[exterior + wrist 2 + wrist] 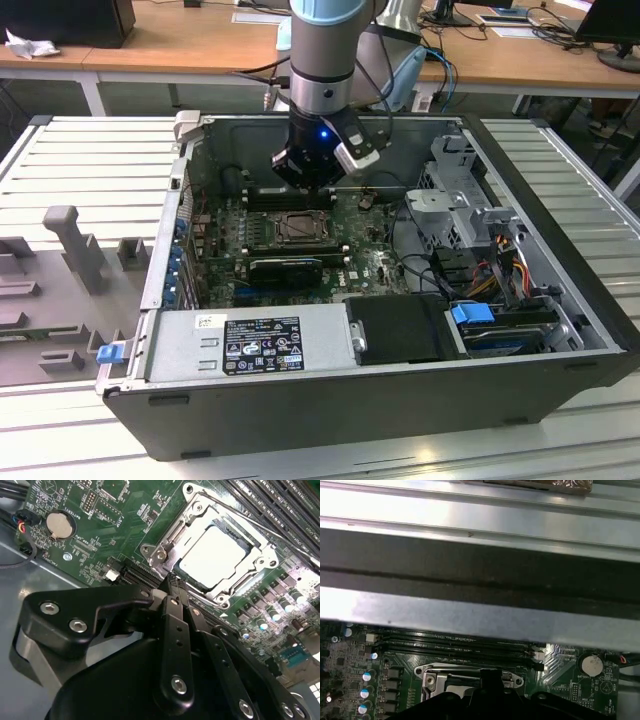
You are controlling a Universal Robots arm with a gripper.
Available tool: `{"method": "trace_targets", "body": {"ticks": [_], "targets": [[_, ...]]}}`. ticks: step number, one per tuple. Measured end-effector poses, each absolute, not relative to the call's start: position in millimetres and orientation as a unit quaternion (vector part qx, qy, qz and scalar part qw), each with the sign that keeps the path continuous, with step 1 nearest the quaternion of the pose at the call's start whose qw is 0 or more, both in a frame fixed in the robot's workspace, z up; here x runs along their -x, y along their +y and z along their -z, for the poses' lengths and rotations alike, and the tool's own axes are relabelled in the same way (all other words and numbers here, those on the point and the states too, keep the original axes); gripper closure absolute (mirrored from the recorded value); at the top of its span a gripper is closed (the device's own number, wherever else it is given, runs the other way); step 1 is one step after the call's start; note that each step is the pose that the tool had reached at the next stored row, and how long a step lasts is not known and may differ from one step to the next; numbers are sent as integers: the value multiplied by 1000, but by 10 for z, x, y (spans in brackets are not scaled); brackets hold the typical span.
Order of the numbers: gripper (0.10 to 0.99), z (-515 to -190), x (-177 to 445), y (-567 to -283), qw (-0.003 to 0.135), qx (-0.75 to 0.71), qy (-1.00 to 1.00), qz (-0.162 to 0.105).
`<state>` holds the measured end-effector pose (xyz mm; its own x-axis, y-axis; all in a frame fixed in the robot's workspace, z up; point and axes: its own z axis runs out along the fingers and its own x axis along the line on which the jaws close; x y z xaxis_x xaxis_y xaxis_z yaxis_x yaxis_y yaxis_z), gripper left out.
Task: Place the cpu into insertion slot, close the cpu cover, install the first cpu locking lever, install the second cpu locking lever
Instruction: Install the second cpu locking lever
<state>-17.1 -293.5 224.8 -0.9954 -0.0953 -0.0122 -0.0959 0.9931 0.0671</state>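
Observation:
The cpu (212, 557), a square chip with a silvery top, lies in the insertion slot (300, 228) on the green motherboard. The metal cpu cover (175, 530) lies flat around the chip, which shows through the cover's window. A thin lever rod (227, 510) runs along one side of the socket. My gripper (172, 582) hangs just above the socket's edge, black fingers pressed together with nothing between them. In the exterior view the gripper (315, 178) hovers over the back edge of the socket. The first wrist view shows the socket (465, 680) partly hidden behind the gripper.
The open computer case has a metal wall (480, 615) close behind the gripper. Long black memory slots (280, 505) run beside the socket. A coin battery (60, 524) sits on the board. A black card (285, 268), a drive cage (450, 200) and cables (480, 270) lie nearby.

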Motion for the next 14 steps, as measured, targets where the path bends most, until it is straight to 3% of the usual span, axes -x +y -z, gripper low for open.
{"method": "trace_targets", "body": {"ticks": [14], "targets": [[980, -2295, 170, -3012, 5, 48, 998, -34]]}}
